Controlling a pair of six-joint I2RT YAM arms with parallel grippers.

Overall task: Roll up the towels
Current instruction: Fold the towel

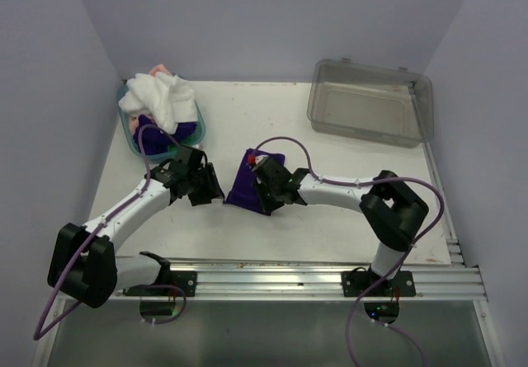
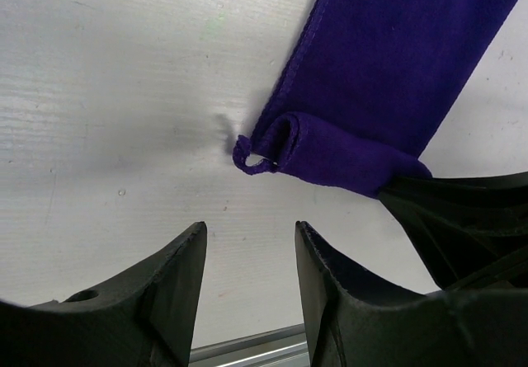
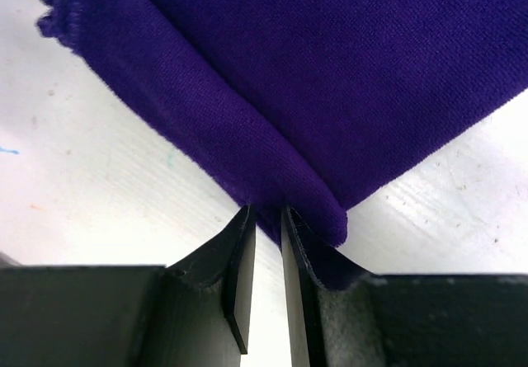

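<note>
Purple towel (image 3: 346,78) soft, light, floppy; right tool (image 3: 266,212) pinching its rolled edge; left tool (image 2: 249,228) spread, empty; grip roll ends.

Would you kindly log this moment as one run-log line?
purple towel: on table, edge curled over; right arm: jaws pinch that edge; left arm: jaws open, empty, beside towel

A dark purple cloth towel (image 1: 244,184) lies mostly flat near the middle of the white table (image 1: 247,111). One end is curled into a short, loose roll, with a frayed corner sticking out. A large white cloth towel (image 1: 165,99) sits crumpled in the teal plastic basket (image 1: 126,126) at the far left, with a peach-pink cloth towel (image 1: 159,71) peeking out behind it and more dark purple cloth (image 1: 186,130) beneath.
</note>
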